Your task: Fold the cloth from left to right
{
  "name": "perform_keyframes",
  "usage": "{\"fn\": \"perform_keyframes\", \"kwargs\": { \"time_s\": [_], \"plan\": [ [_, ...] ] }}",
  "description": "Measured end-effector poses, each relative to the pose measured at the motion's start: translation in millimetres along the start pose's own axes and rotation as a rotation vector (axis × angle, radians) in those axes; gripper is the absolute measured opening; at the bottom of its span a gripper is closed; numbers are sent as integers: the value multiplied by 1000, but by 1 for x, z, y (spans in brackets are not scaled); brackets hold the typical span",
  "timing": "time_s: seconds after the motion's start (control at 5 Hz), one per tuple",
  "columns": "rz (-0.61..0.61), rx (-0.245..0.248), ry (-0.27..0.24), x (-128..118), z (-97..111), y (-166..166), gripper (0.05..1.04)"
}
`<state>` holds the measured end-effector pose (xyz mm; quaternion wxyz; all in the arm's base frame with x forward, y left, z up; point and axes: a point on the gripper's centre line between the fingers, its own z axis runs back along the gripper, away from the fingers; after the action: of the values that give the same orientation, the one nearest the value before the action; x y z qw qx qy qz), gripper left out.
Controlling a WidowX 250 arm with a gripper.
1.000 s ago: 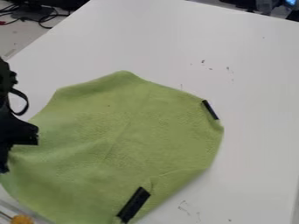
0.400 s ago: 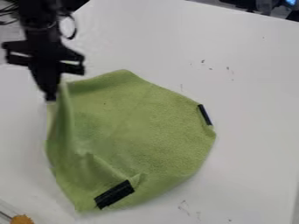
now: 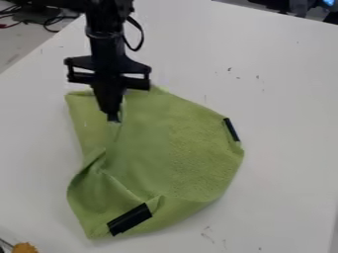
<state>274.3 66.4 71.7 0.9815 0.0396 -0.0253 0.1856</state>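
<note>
- A green cloth point(image 3: 191, 153) lies on a white table point(image 3: 287, 148), taking up the middle and lower left of the camera view.
- The black gripper point(image 3: 113, 118) hangs down over the upper left part of the cloth, its arm coming in from the top edge. The fingers are pressed together at their tips, with a pinch of the green cloth between them.
- Just around the fingertips the fabric is gathered, and a fold runs down from there toward the lower left.
- The cloth is uneven in outline — broad and fairly smooth on the right, rumpled on the left, where creases meet below the gripper.
- Two dark strips sit on the cloth: a wide black strip point(image 3: 130, 219) slants across its bottom edge, and a narrow black strip point(image 3: 231, 129) lies along its right edge.
- A small orange-yellow object point(image 3: 25, 248) is at the bottom left corner of the view, well apart from the gripper; what it is, I cannot tell.
- Small dark marks point(image 3: 230, 69) dot the tabletop, some beyond the cloth's upper right and some near its lower right.
- Dark cables point(image 3: 49, 22) lie at the upper left, past the table's edge.
</note>
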Motion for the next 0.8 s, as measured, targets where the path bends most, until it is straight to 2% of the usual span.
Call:
{"fn": "perform_keyframes", "kwargs": {
  "time_s": [0.2, 0.4, 0.8],
  "plan": [
    [59, -55, 12, 3, -14, -12, 67],
    [62, -99, -20, 8, -17, -27, 67],
    [-48, -139, -67, 14, -23, -54, 67]
  ]
}}
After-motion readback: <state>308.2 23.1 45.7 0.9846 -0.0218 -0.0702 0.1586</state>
